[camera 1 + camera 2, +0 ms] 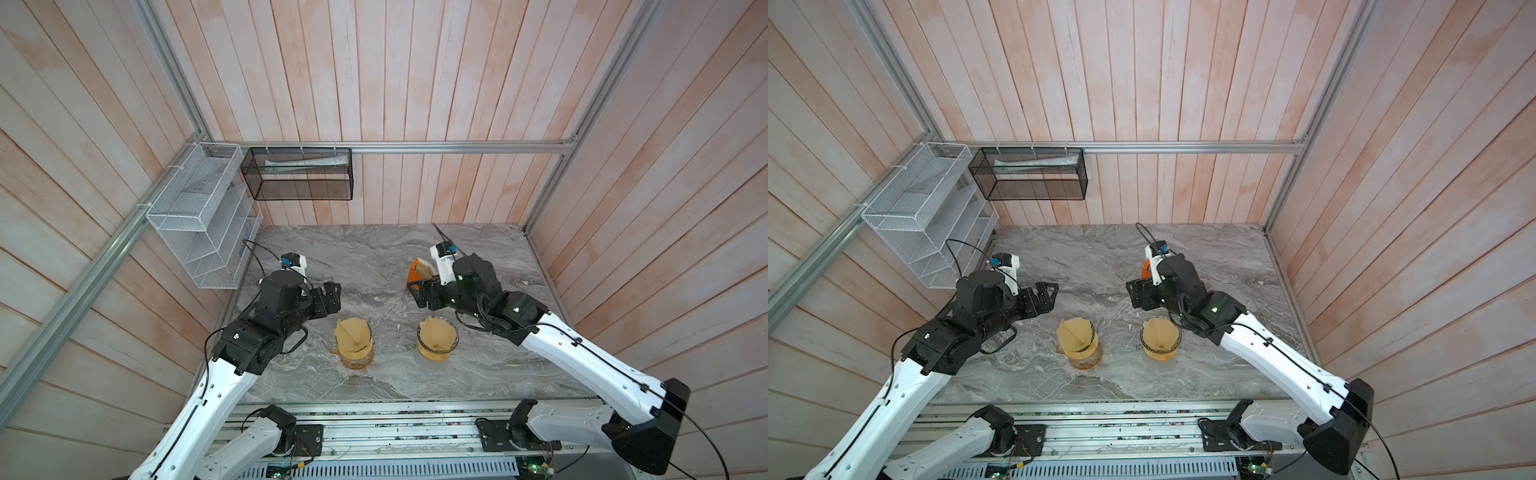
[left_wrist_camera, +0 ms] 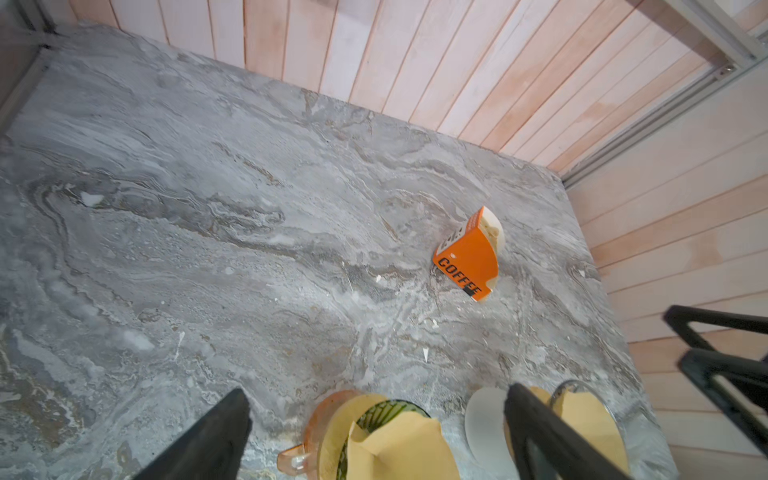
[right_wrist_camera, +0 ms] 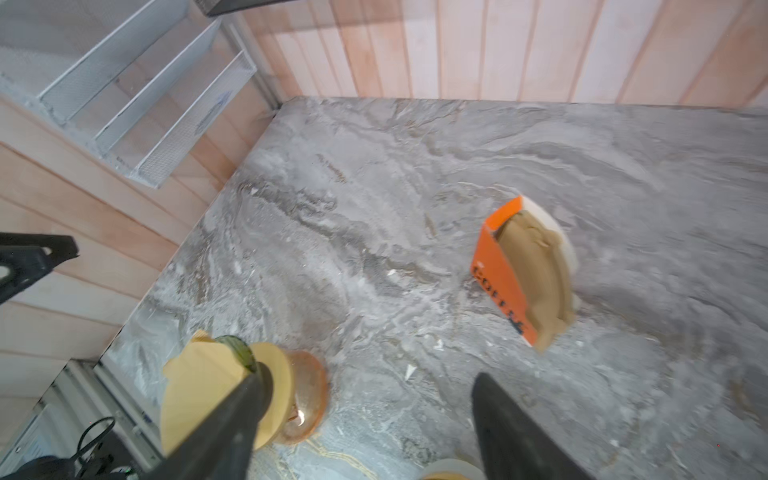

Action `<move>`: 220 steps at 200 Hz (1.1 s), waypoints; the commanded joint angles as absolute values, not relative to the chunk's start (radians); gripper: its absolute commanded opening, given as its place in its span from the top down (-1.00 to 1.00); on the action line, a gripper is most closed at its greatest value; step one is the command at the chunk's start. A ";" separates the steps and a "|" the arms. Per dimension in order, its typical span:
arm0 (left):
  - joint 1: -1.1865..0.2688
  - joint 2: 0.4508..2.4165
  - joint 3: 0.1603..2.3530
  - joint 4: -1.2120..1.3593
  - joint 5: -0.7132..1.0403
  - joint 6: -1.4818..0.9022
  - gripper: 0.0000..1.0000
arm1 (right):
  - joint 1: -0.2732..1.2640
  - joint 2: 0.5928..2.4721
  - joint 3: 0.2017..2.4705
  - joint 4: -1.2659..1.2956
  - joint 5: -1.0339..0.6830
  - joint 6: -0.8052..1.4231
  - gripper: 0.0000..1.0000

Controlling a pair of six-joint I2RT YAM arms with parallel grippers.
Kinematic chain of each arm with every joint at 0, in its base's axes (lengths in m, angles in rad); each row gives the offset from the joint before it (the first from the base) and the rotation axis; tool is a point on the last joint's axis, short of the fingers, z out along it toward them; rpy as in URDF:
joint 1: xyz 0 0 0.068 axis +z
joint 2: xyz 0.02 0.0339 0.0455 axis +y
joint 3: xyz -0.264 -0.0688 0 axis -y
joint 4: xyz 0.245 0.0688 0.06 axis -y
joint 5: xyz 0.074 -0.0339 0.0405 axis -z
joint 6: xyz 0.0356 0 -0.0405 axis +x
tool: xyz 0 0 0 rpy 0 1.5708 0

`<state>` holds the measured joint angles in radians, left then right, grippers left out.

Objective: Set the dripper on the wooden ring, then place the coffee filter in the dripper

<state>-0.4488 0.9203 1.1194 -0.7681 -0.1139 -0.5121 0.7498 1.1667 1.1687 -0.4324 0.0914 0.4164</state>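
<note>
Left gripper (image 2: 378, 390) (spread): its view reads box (image 2: 467, 257) lettering.

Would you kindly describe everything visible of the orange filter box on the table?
The orange filter box is wedge-shaped cardboard with black lettering reading COFFEE on one side and a pale curved back. Its open top shows a stack of brown paper filters. It rests on the grey marble table, with nothing else touching it.

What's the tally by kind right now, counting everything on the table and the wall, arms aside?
Drippers: 2
Paper filters, one seated in each dripper: 2
Orange filter box: 1
Wall baskets: 2
Total: 7
</note>
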 commanded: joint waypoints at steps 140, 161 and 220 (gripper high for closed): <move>-0.206 0.968 0.669 0.015 -0.268 -0.277 -1.00 | 0.062 0.823 0.523 0.153 0.285 0.252 -0.96; -0.201 0.973 0.601 0.112 -0.282 -0.262 -1.00 | 0.057 0.826 0.402 0.318 0.338 0.235 -0.96; -0.172 0.976 0.439 0.342 -0.354 -0.207 -1.00 | 0.052 0.900 0.248 0.571 0.422 0.193 -0.96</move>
<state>-0.1894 0.9741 0.4961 0.1833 -0.3080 -0.2481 0.0574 0.8780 0.2878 0.3832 0.3523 0.2298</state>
